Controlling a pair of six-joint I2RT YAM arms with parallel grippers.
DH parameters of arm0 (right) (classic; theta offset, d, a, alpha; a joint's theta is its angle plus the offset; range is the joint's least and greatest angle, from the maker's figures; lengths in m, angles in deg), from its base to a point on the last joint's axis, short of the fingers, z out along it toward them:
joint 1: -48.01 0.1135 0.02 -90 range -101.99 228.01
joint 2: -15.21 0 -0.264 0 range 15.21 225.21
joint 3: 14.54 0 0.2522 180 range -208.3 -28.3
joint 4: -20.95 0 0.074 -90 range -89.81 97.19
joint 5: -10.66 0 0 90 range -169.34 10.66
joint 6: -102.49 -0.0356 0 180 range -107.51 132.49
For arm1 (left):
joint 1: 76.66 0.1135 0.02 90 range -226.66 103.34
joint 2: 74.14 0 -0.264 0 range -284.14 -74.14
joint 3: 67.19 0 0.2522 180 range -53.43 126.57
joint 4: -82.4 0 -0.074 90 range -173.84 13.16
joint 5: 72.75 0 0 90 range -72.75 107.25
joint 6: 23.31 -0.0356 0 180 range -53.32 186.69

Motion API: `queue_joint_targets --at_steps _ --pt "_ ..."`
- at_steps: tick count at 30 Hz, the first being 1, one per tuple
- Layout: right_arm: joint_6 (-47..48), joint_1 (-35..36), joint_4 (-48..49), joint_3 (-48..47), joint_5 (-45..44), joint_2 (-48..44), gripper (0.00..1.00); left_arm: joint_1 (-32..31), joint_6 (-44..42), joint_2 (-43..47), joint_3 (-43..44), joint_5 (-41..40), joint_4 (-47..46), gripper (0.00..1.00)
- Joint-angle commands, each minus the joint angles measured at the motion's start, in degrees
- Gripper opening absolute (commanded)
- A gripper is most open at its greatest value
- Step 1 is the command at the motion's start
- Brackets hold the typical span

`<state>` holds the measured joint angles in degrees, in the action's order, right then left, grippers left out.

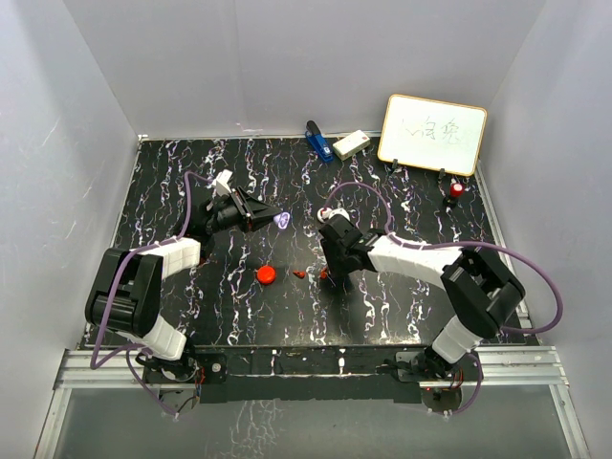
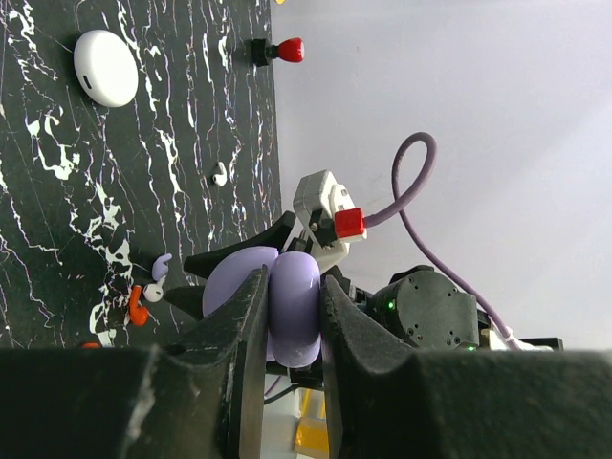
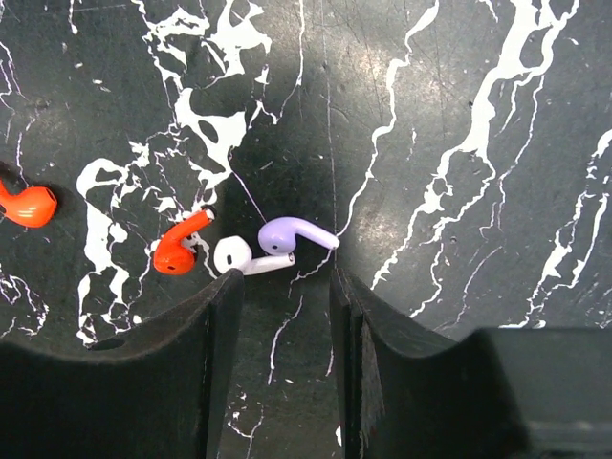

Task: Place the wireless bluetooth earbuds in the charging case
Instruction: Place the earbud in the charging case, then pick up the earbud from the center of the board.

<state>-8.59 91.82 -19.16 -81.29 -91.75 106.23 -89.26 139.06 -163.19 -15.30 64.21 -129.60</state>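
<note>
My left gripper is held above the table, shut on a purple charging case whose two halves stand apart. My right gripper is open, low over the table, with nothing between its fingers. Just past its fingertips lie three earbuds close together: a purple earbud, a white earbud touching it, and a red earbud. A second red earbud lies further left. The left wrist view also shows a lone white earbud.
A red round case lies left of the right gripper. A white round case sits on the table. A red-knobbed stamp, a whiteboard, a blue object and a white box stand along the back.
</note>
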Motion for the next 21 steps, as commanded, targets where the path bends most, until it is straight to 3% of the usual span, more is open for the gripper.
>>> queue_joint_targets --at_steps 1,21 --pt "-2.8 0.1 2.7 -3.3 0.1 0.4 0.39 -0.1 -0.5 2.8 -0.2 0.6 -0.7 0.00" --pt "-10.6 0.1 0.2 -6.2 -3.3 3.3 0.32 0.0 0.9 2.3 -1.4 1.3 -3.9 0.00"
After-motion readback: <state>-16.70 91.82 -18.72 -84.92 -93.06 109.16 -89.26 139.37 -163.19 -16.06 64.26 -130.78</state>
